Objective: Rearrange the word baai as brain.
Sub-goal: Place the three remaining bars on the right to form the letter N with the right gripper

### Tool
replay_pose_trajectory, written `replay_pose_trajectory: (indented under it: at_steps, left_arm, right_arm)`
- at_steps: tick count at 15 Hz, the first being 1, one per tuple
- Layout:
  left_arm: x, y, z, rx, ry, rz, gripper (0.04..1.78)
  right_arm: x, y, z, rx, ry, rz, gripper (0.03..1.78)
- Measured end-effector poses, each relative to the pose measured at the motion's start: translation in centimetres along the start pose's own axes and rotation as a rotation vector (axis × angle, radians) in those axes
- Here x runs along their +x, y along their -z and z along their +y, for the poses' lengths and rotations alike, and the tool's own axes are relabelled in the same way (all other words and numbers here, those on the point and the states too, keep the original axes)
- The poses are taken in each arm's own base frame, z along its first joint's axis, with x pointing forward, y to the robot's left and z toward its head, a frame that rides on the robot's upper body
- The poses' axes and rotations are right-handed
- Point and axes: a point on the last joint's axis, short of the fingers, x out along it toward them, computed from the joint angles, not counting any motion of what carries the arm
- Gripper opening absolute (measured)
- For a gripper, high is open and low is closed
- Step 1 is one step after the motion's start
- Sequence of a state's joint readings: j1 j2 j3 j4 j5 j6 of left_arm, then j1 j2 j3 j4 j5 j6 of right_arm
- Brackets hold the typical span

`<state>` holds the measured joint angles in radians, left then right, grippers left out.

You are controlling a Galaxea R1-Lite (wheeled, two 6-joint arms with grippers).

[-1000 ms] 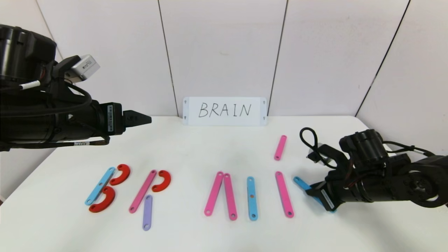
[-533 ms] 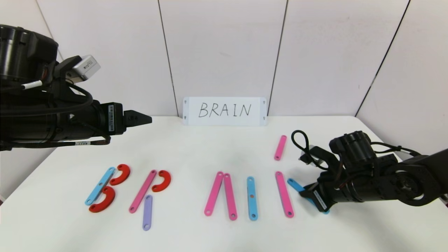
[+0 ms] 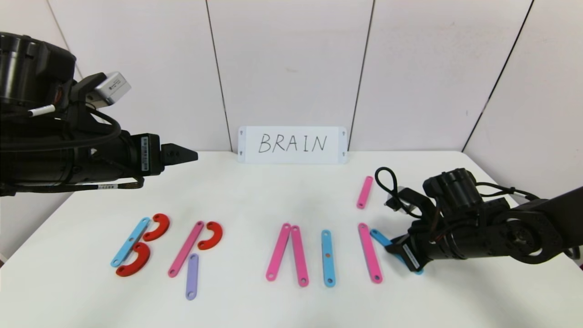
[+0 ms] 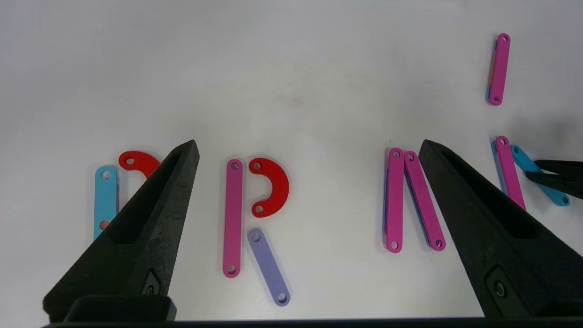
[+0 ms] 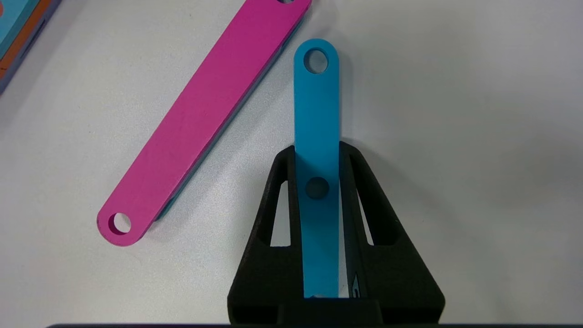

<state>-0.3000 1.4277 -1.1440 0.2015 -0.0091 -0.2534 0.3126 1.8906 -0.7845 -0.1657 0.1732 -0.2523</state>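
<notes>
Letters of flat holed pieces lie in a row on the white table (image 3: 255,200): a light-blue strip with two red curves (image 3: 136,246), a pink strip with a red curve and the purple strip (image 3: 191,276), two pink strips (image 3: 288,253), a light-blue strip (image 3: 327,258) and a long pink strip (image 3: 369,252). My right gripper (image 3: 395,248) is shut on a light-blue strip (image 5: 317,114) and holds it slanted, its free end close beside the long pink strip (image 5: 205,118). My left gripper (image 3: 193,156) is open and empty, held high at the left.
A short pink strip (image 3: 365,192) lies apart, behind the row on the right. The white card with handwritten BRAIN (image 3: 292,144) leans on the back wall. The table's right edge runs close behind my right arm.
My right gripper has moved left with the light-blue strip, bringing its free end up beside the long pink strip. The left arm has not moved.
</notes>
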Motion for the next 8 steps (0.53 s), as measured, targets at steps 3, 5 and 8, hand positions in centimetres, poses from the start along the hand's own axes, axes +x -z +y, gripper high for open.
replay_pose_trajectory:
  at_steps: [3,5,8]
  left_arm:
    - [0.00,-0.01,0.02,0.000,-0.001,-0.001,1.69]
    - [0.00,-0.01,0.02,0.000,-0.001,-0.001,1.69]
    - [0.00,-0.01,0.02,0.000,-0.001,0.000,1.69]
  right_arm:
    - [0.25,-0.22,-0.08,-0.001,0.001,-0.002,0.28]
    - [0.41,-0.26,-0.10,-0.002,0.001,0.000,0.28]
    - [0.60,-0.29,-0.11,-0.003,0.000,0.002,0.28]
